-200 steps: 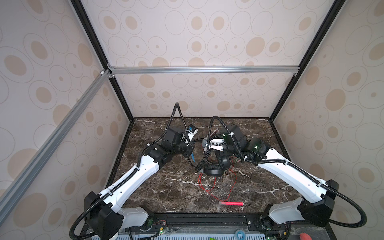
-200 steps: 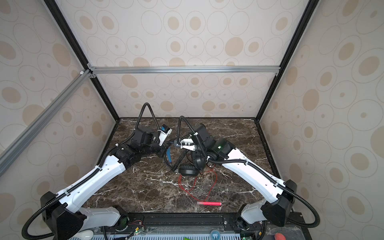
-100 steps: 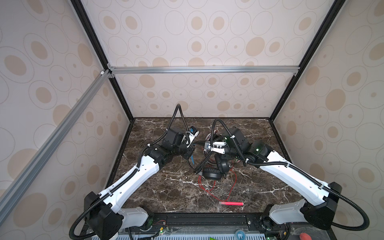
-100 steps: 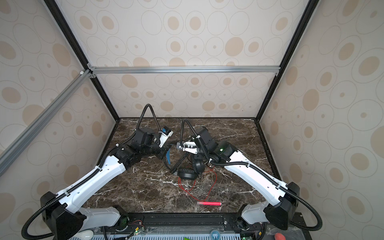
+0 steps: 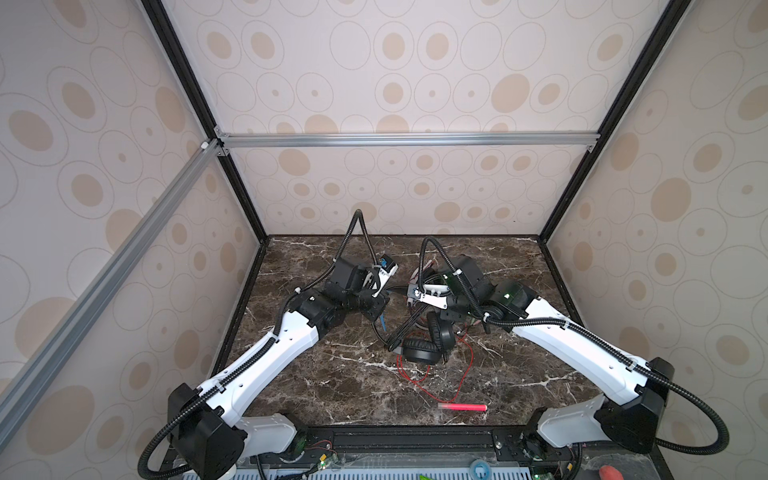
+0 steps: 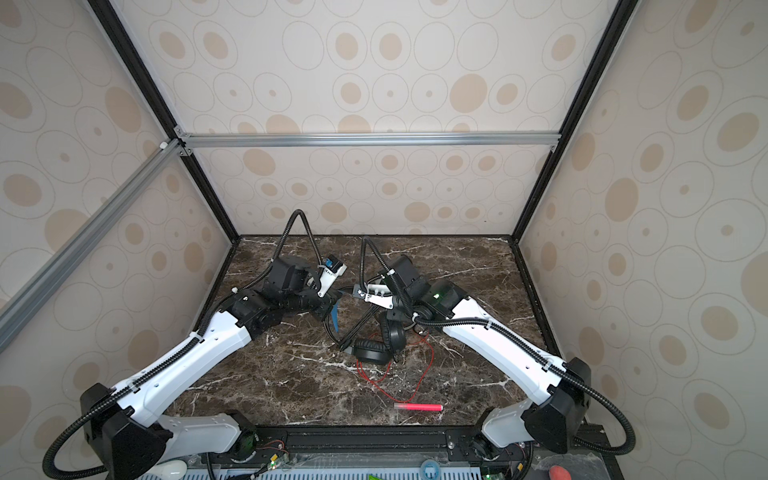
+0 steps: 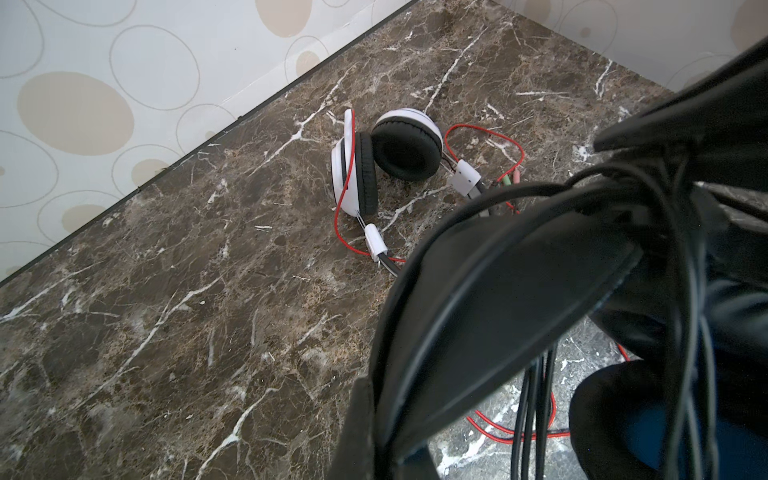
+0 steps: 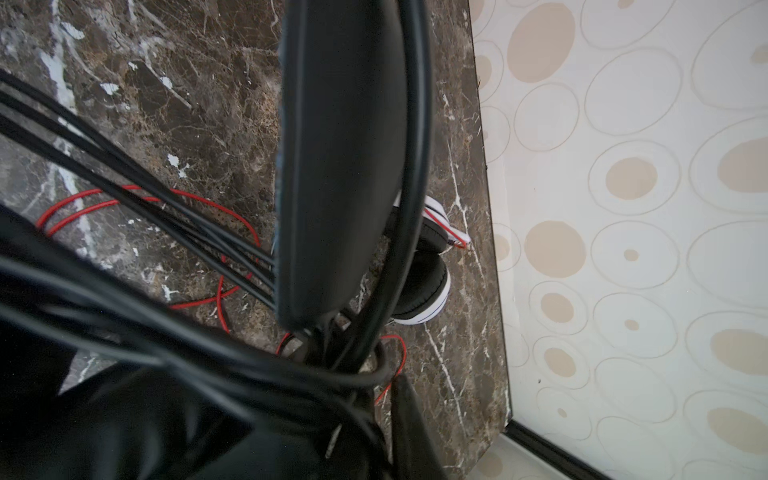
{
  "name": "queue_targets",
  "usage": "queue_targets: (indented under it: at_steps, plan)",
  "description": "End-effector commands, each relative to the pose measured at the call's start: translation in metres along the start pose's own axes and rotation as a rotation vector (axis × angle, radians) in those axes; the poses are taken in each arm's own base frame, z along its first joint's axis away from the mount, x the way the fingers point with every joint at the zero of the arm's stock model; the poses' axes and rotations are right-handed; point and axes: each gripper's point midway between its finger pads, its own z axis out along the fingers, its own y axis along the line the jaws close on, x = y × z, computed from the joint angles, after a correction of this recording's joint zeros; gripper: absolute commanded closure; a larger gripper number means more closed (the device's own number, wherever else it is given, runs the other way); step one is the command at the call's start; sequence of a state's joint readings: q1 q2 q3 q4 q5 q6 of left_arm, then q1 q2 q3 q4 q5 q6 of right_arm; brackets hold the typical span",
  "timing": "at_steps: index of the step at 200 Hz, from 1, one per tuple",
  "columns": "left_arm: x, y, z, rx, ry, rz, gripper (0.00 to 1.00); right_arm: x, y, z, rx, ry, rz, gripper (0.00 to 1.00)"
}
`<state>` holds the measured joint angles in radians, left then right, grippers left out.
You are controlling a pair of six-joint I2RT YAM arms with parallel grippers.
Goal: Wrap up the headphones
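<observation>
Left of the black headset (image 5: 420,353), whose cups sit low on the table (image 5: 324,374), we mark the left gripper (image 5: 377,311), clamped on the blue-trimmed headband (image 7: 478,299). The band's long axis therefore slants up and leftward from the cups. Just above the cups, strands of black cable (image 5: 405,328) run taut toward the right gripper (image 5: 417,311), which stands close over the headset. We cannot tell whether its jaws grip the strands or are parted. We judge the right arm nearer the loose cable, so the next turn round the band falls to it. Behind the headset lies the white headset (image 7: 386,158). Its red cable (image 5: 419,378) trails under and in front of the black cups, a snag risk. Right and front of the headset, around a red stick (image 5: 462,407), the table lies open.
</observation>
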<state>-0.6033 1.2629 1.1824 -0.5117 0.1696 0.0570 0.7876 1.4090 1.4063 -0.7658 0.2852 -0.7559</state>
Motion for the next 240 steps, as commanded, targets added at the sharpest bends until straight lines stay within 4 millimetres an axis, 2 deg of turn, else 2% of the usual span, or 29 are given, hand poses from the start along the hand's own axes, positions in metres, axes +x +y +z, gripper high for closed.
queue_targets:
  at_steps: [1, 32, 54, 80, 124, 185, 240]
  plan:
    - [-0.047, -0.003, -0.040, 0.017, -0.193, 0.011, 1.00, 0.042, 0.004, 0.006, -0.042, 0.177, 0.044, 0.81]
    - [-0.044, -0.002, -0.038, 0.008, -0.182, 0.014, 1.00, 0.032, 0.001, 0.001, -0.056, 0.104, 0.140, 0.74]
    - [-0.044, 0.000, -0.037, -0.003, -0.176, 0.017, 1.00, 0.032, 0.003, 0.001, -0.050, 0.082, 0.153, 0.69]
    - [-0.044, 0.002, -0.035, -0.007, -0.167, 0.021, 1.00, 0.037, 0.005, 0.003, -0.043, 0.099, 0.147, 0.68]
    - [-0.043, 0.002, -0.032, -0.009, -0.159, 0.016, 1.00, 0.040, -0.005, -0.001, -0.008, 0.079, 0.222, 0.67]
    - [-0.029, 0.009, -0.019, -0.026, -0.109, -0.029, 1.00, 0.061, -0.010, -0.004, 0.008, 0.044, 0.399, 0.46]
    - [0.001, 0.023, 0.000, -0.056, -0.001, -0.152, 1.00, 0.089, -0.025, 0.001, 0.076, 0.098, 0.538, 0.35]
